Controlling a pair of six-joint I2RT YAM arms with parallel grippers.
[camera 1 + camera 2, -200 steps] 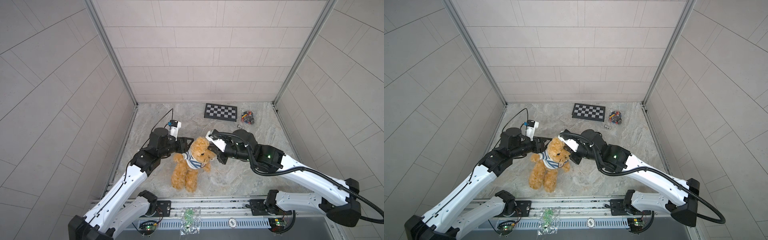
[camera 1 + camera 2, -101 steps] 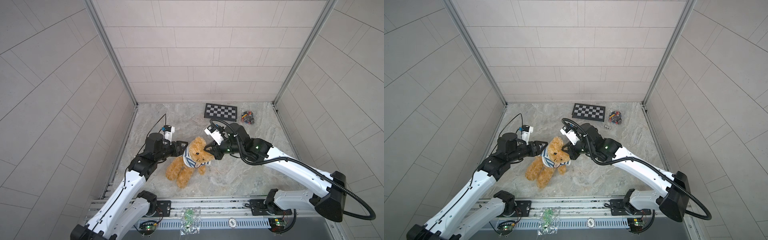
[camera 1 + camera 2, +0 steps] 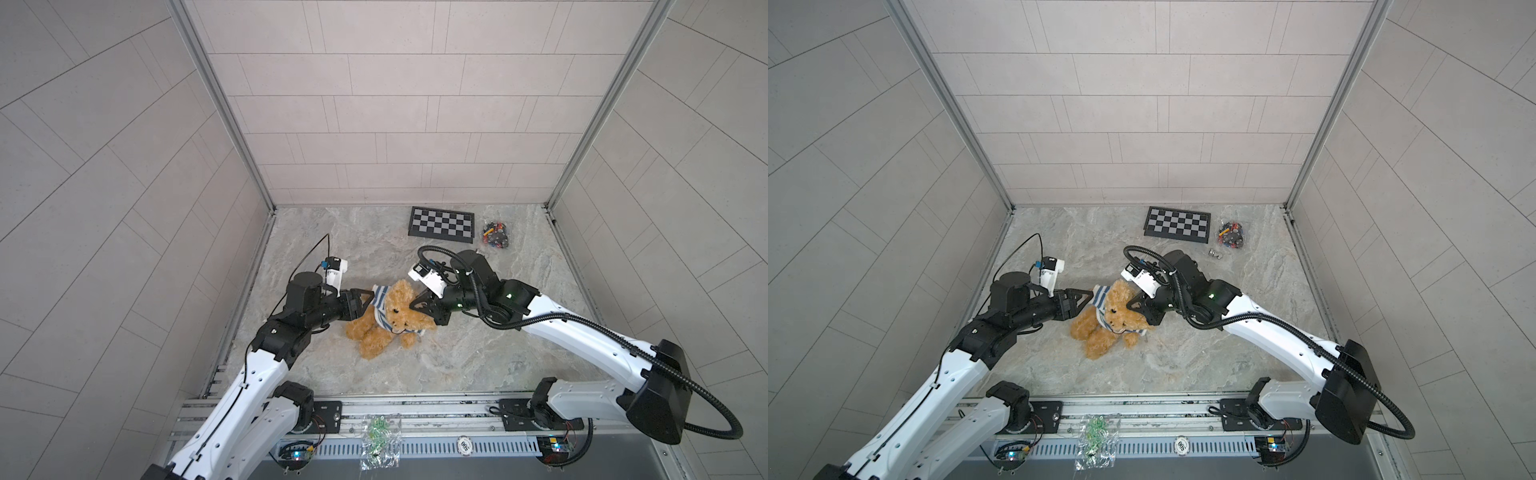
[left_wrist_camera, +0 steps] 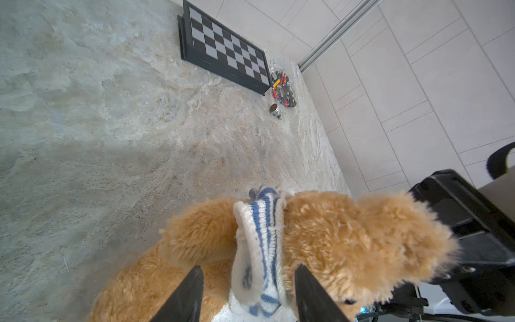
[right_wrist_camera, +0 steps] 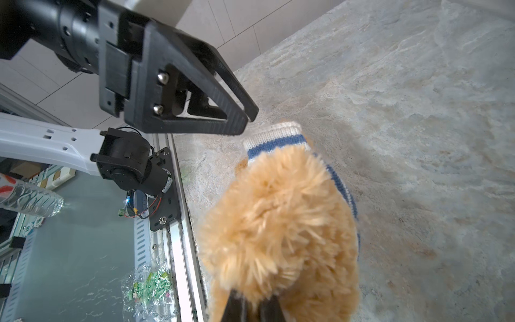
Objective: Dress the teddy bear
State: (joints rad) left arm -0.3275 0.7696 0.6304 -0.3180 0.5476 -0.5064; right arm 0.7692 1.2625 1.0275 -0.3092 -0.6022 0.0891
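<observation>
1. Left wrist view: the left gripper [image 4: 249,267] stands with jaws apart, straddling the striped sweater [image 4: 259,237] bunched around the neck of the teddy bear [image 4: 348,237], not pinching it.
2. The right gripper [image 5: 253,295] is clamped tight on fur at the bear's head.
3. In both top views the bear lies near the middle of the table [image 3: 457,365], between the two arms.

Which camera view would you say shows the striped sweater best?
The left wrist view: the striped sweater sits close up, bunched around the teddy bear's neck. Both top views show only a small striped band; the right wrist view, just an edge behind the head.
</observation>
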